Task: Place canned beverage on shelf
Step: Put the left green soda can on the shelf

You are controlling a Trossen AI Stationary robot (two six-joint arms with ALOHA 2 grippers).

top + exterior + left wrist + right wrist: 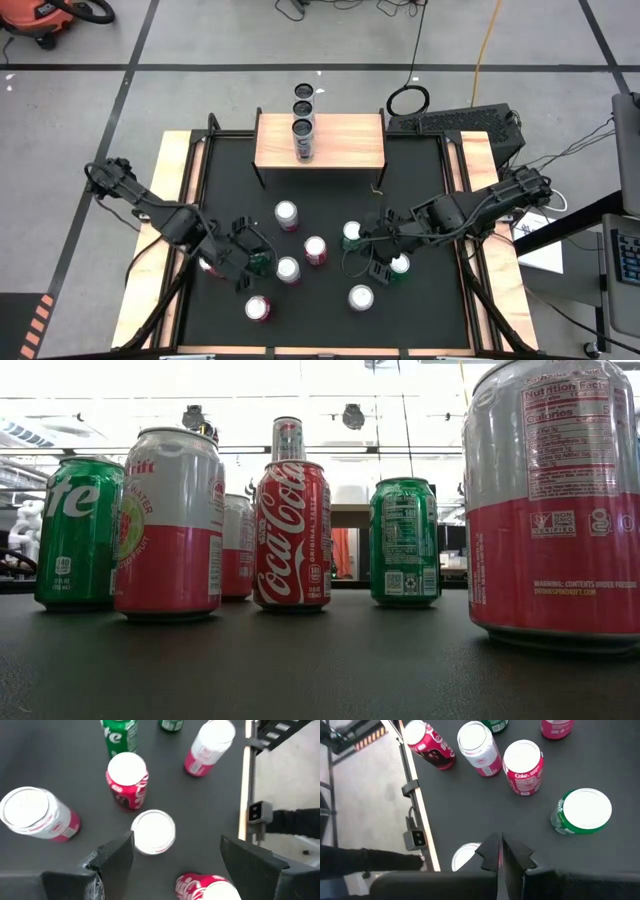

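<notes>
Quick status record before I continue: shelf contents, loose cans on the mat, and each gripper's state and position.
shelf: light-wood board at the far edge of the black mat
cans on shelf: three, in a single row
cans on mat: about nine upright, red, pink-and-white and green
left gripper: open, above the near-left cans, holding nothing
right gripper: shut, empty, above the cans at right
next move, likely: left gripper lowers onto the white-topped can between its fingers
</notes>
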